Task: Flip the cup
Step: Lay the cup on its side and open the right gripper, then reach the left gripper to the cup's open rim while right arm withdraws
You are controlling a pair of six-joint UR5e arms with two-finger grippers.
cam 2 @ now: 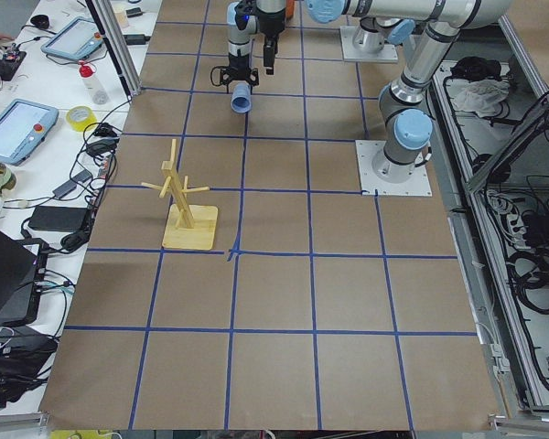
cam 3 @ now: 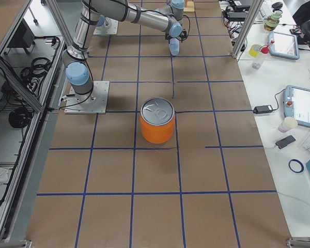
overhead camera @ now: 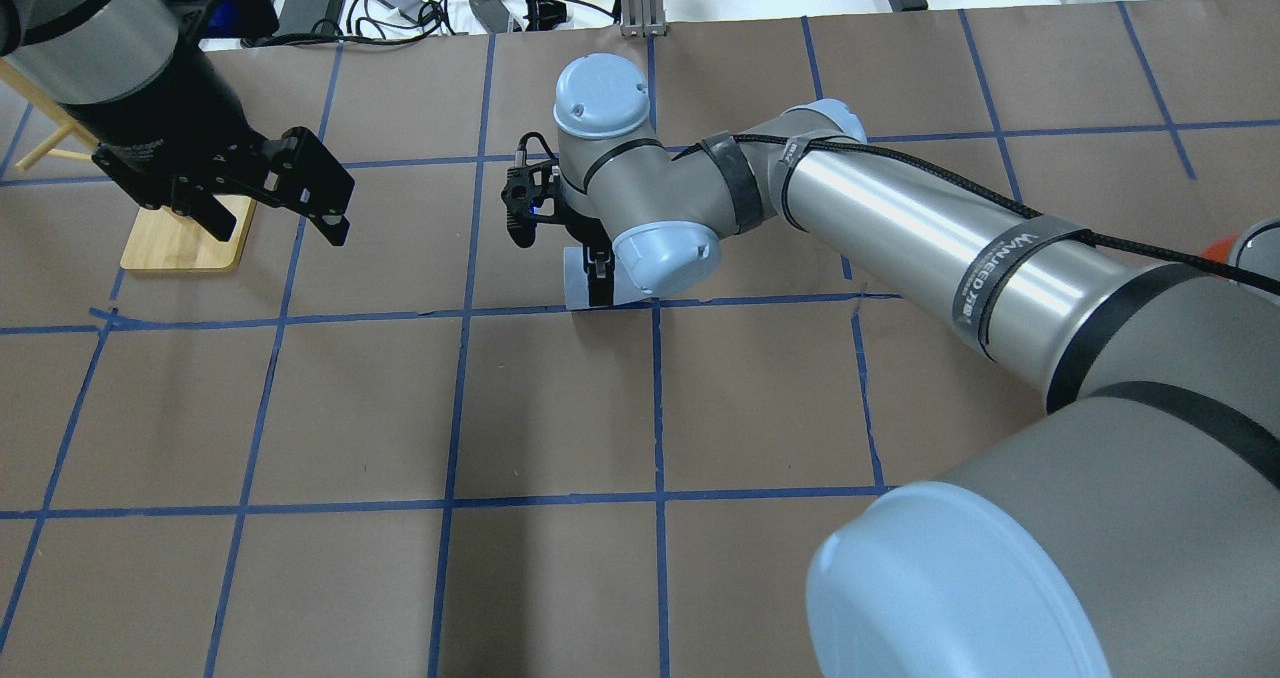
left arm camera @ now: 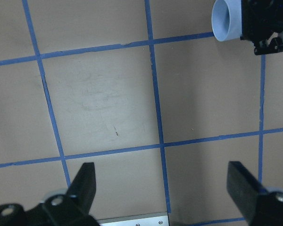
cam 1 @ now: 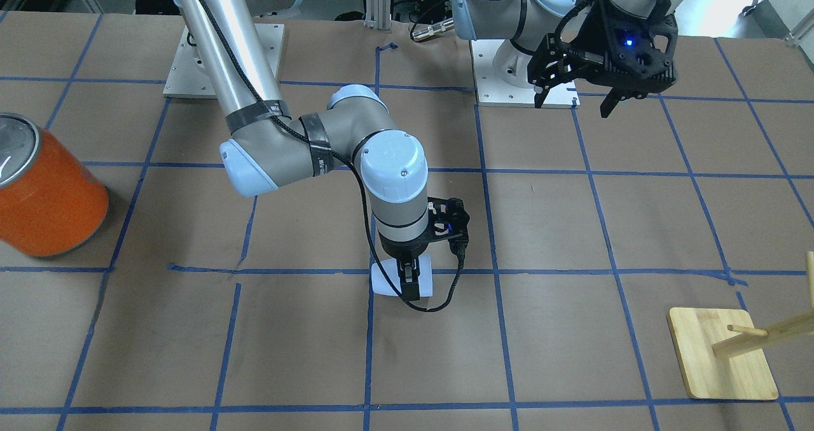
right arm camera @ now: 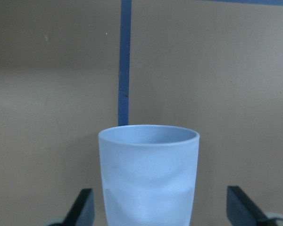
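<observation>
The pale blue-white cup (cam 1: 383, 282) lies on its side on the brown paper near the table's middle, on a blue tape line. My right gripper (cam 1: 410, 289) points straight down over it, fingers open on either side of its body. In the right wrist view the cup (right arm camera: 148, 174) fills the space between the two fingers (right arm camera: 83, 208), with small gaps on both sides. The cup also shows in the overhead view (overhead camera: 578, 288) and in the left wrist view (left arm camera: 226, 21). My left gripper (cam 1: 575, 100) hangs open and empty high above the table, well away from the cup.
A large orange can (cam 1: 44, 189) with a silver top stands toward the right arm's end of the table. A wooden peg rack (cam 1: 722, 355) on a square base stands toward the left arm's end. Both arm base plates (cam 1: 222, 59) sit at the robot's edge.
</observation>
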